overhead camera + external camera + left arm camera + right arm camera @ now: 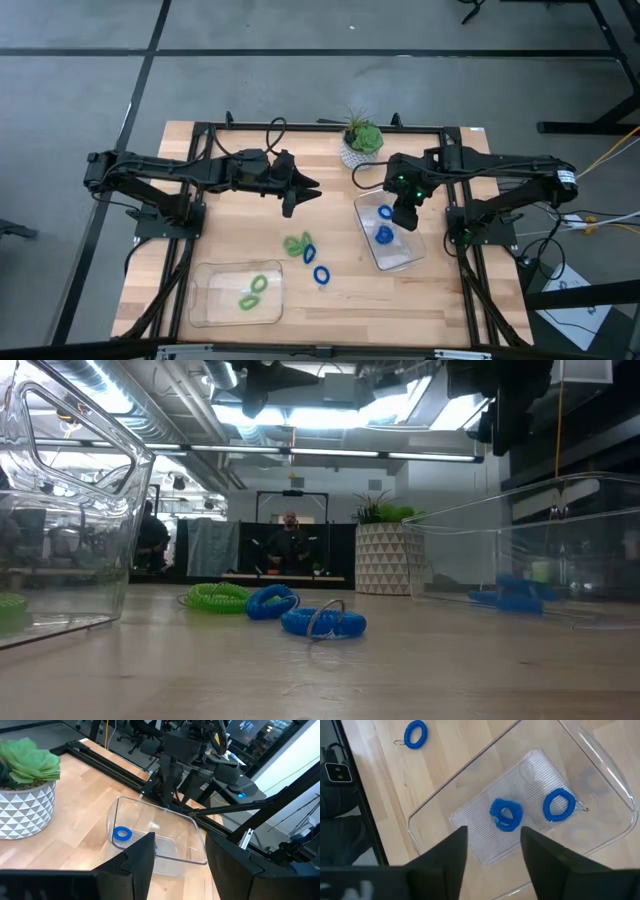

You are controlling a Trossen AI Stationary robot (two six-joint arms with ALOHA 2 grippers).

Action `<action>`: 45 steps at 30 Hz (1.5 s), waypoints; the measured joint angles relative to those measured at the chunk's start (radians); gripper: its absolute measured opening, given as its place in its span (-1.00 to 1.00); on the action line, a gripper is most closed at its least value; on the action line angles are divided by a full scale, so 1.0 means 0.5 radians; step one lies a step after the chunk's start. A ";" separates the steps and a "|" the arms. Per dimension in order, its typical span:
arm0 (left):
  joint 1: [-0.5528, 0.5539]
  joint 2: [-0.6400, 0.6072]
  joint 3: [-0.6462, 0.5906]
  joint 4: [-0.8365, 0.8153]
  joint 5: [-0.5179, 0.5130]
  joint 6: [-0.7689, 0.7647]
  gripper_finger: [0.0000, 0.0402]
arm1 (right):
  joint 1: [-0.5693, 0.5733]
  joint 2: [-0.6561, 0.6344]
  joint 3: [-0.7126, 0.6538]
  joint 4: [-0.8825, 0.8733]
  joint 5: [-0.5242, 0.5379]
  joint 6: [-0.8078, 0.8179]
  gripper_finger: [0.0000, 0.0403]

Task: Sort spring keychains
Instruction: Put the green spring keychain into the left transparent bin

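Three blue spring keychains [506, 814] [559, 805], two of them stacked, lie on the floor of the clear right tray [400, 258]. My right gripper [493, 832] hangs open well above them, touching nothing. Two green keychains [260, 284] [247, 300] lie in the clear left tray [210, 300]. Loose on the wood between the trays lie two green keychains [295, 243] and two blue ones [308, 250] [321, 274]. My left gripper [308, 190] is open and raised over the table's middle, far of the loose pile, pointing toward the right tray.
A green plant in a white patterned pot [360, 145] stands at the far edge, just beyond the right tray. Black frame rails [455, 250] run along the table's sides. Bare wood lies along the near edge between the trays.
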 joint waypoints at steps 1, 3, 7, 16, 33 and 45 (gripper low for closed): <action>0.000 0.000 0.000 -0.001 0.001 0.001 -0.16 | 0.000 0.000 0.000 0.001 0.001 -0.001 -0.06; 0.000 0.003 0.000 -0.005 0.001 0.001 -0.16 | 0.000 0.000 0.000 0.002 0.001 -0.001 -0.01; 0.000 0.008 0.000 -0.124 0.056 -0.001 -0.16 | 0.000 0.000 0.000 0.058 0.036 -0.010 0.01; -0.026 0.008 0.000 -0.467 0.070 -0.101 -0.16 | 0.000 0.000 0.000 0.495 0.055 -0.127 0.02; -0.094 0.054 0.000 -0.465 0.187 -0.059 -0.16 | 0.000 0.000 0.000 1.243 0.310 -0.560 0.02; -0.138 0.432 -0.001 -0.464 0.297 -0.057 -0.16 | 0.014 0.001 0.000 1.247 0.190 -0.352 0.02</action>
